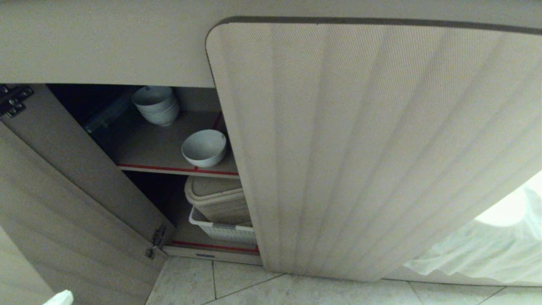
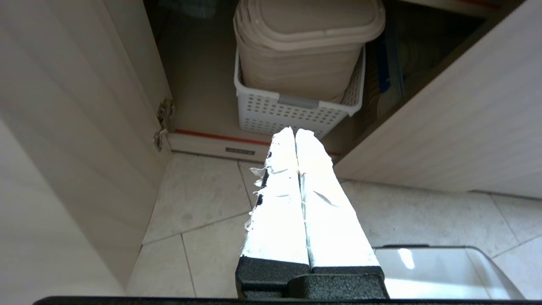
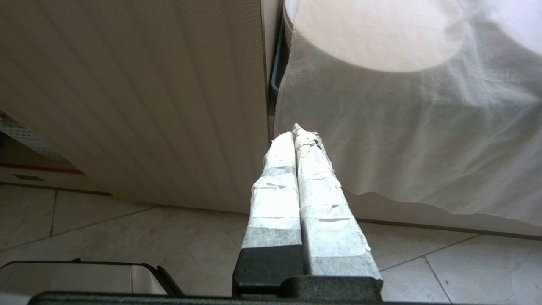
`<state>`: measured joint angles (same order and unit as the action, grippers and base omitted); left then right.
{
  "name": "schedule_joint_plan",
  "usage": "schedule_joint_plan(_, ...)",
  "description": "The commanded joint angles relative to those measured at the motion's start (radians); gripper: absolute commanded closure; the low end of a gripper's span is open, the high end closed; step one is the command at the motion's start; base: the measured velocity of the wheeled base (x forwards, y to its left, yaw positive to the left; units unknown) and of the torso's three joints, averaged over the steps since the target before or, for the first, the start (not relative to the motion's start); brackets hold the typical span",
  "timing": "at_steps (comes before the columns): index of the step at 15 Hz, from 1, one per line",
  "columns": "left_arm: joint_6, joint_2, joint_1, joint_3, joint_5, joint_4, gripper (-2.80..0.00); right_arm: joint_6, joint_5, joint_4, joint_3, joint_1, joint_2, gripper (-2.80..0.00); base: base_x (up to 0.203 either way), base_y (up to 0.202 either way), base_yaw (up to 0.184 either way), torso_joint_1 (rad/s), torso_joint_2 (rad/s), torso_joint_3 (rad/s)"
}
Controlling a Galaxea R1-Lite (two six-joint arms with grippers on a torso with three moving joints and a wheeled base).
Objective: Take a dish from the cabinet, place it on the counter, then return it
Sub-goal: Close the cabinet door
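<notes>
Dish (image 1: pixel 204 147) on upper shelf (image 1: pixel 148 146) (stack (image 1: pixel 156 104) behind); basket (image 1: pixel 222 231) on the shelf below.

One single white bowl (image 1: pixel 204 147) and one stack of bowls (image 1: pixel 156 105) were counted on the upper shelf. One perforated basket (image 1: pixel 223 231) holding one beige bin (image 1: pixel 218 201) was counted below. Two cabinet doors (image 1: pixel 372 148) were seen.

White bowl (image 1: pixel 204 147) on a red-edged brown shelf (image 1: pixel 169 146); beige fluted door (image 1: pixel 364 148); white perforated basket (image 2: pixel 292 112).
</notes>
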<state>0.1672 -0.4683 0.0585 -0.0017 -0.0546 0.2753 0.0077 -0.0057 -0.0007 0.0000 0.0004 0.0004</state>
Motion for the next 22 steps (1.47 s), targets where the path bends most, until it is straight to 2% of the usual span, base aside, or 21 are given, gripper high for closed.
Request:
schedule_joint_plan(1,-0.001,0.062,0.002,0.0,0.001,-0.04,0.0,0.0,0.0,-0.001,0.0,0.0,0.0,0.0,0.0,0.0,0.0,0.0,0.0,0.0)
schedule_joint_plan(6,-0.003,0.156,-0.015,0.0,0.0,-0.138,0.0,0.0,0.0,0.0,0.0,0.001,0.0,0.0,0.0,0.0,0.0,0.0,0.0,0.0)
schedule_joint_plan(8,-0.022,0.189,-0.043,0.0,0.0,-0.165,0.0,0.0,0.0,-0.001,0.0,0.0,0.0,0.0,0.0,0.0,0.0,0.0,0.0,0.0)
schedule_joint_plan(12,-0.038,0.259,-0.053,0.0,0.011,-0.208,0.0,0.001,0.0,0.0,0.0,0.001,0.0,0.0,0.0,0.0,0.0,0.0,0.0,0.0)
schedule_joint_plan(18,-0.031,0.45,-0.056,0.0,0.009,-0.21,0.0,0.0,0.0,0.0,0.0,0.0,0.0,0.0,0.0,0.0,0.0,0.0,0.0,0.0)
schedule_joint_plan(22,-0.033,0.468,-0.057,0.0,0.01,-0.209,0.0,0.0,0.0,0.001,0.0,0.001,0.0,0.0,0.0,0.0,0.0,0.0,0.0,0.0)
